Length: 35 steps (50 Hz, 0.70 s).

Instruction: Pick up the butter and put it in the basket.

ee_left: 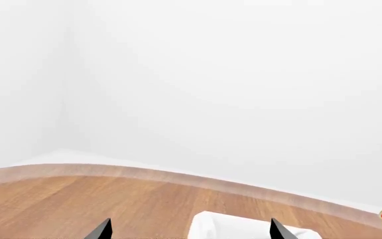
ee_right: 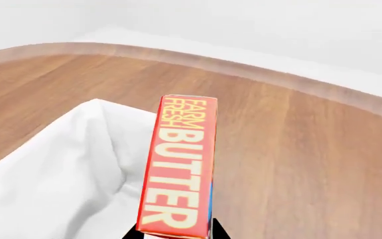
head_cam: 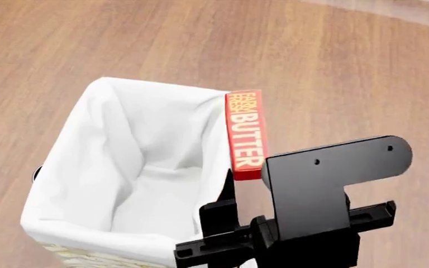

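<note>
The right hand [head_cam: 233, 192] is closed on the butter [head_cam: 245, 134] and holds it up in the air by its near end. The box sticks out away from the robot, with the word "BUTTER" facing up. In the head view it sits right along the right edge of the basket [head_cam: 65, 167], over the folded white cloth there, not over the open middle. From this view I cannot tell if the box touches the cloth or is just above it.

The left hand [ee_left: 189, 230] is open and holds nothing. Only its two dark tips show, with a bit of the white cloth between them and the wooden table [ee_left: 78, 199] below.

The pick-up looks done, so this is the putting-in step. I think the next move is to bring the butter a little to the robot's left, over the open middle, then lower it and let go.
</note>
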Tool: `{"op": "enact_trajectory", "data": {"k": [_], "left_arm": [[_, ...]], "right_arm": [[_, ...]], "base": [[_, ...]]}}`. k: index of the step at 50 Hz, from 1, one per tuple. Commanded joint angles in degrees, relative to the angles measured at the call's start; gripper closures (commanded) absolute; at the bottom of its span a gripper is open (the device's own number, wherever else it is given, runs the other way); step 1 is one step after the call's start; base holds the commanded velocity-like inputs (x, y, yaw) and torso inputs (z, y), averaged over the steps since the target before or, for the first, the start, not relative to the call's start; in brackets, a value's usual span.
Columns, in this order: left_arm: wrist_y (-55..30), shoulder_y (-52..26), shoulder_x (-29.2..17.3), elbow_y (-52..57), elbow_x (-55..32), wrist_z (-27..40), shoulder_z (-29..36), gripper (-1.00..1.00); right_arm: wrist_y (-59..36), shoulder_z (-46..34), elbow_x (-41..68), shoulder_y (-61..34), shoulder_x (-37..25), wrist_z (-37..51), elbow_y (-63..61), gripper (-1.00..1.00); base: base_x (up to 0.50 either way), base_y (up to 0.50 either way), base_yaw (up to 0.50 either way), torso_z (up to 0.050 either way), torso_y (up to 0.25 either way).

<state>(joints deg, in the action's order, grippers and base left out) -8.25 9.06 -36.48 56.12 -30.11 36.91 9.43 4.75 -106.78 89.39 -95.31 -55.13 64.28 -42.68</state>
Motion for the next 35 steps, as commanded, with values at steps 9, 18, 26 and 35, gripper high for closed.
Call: {"op": "enact_trajectory", "data": {"k": [9, 18, 26, 35], "left_arm": [[3.11, -0.40, 0.71, -1.74, -1.41, -2.49, -0.12, -1.00], [3.34, -0.39, 0.56, -1.93, -1.51, -2.37, -0.12, -1.00], [3.50, -0.26, 0.23, -1.67, -1.70, -2.19, -0.24, -1.00], [3.30, -0.44, 0.03, -1.36, -1.67, -1.86, 0.01, -1.00]], "right_arm": [[0.61, 7.91, 16.59, -4.10, 9.44, -14.68, 12.12, 1.00], [-1.21, 10.22, 23.87, -6.73, 13.99, -18.17, 17.89, 1.00], [-4.15, 11.16, 31.50, -8.35, 17.55, -19.30, 24.39, 1.00], [-7.65, 11.82, 41.05, -10.75, 20.45, -15.27, 29.43, 1.00]], "base": [[0.00, 0.00, 0.00, 0.001, 0.001], [0.00, 0.00, 0.00, 0.000, 0.001], [0.00, 0.00, 0.00, 0.000, 0.001], [0.00, 0.00, 0.00, 0.001, 0.001]]}}
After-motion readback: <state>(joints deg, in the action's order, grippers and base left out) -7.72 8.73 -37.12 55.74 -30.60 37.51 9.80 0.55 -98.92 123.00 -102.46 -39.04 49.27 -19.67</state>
